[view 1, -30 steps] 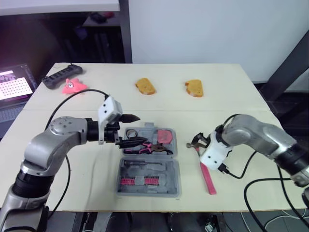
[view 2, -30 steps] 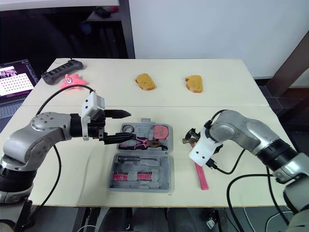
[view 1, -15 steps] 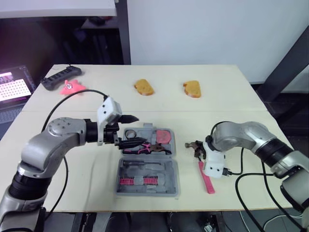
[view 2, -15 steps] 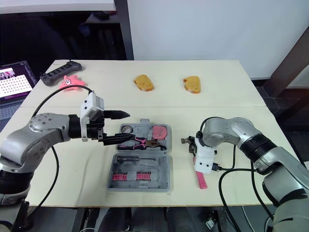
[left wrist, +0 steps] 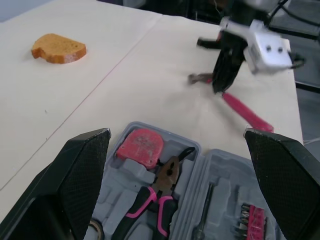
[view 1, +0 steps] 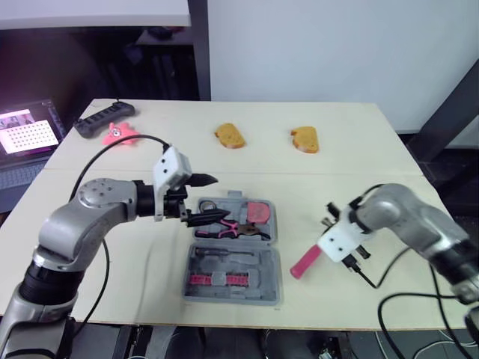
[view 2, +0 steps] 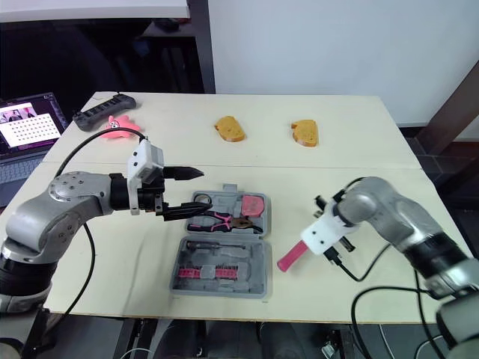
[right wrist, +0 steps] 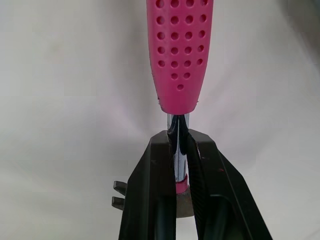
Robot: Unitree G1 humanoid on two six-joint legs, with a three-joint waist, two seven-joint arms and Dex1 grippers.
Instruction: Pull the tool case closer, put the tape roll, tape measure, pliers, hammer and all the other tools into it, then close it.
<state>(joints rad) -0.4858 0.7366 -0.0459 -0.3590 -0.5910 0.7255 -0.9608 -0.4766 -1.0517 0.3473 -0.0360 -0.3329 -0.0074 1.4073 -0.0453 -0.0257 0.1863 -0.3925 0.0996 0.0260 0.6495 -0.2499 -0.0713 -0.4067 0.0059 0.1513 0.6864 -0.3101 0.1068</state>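
Right gripper: clamped tight on the steel shaft of the pink-handled hammer (just past its perforated grip).
Hammer position: beside the open grey plastic tool case, on its right.
Left gripper: spread wide, empty, above the case.

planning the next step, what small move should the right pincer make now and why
Probably keep turning the hammer beside the open tool case, then let go and regrip it. The right pincer is shut on its metal shaft just past the pink grip, and the hammer is beside the case, not in it. The pliers and tape measure already lie inside.
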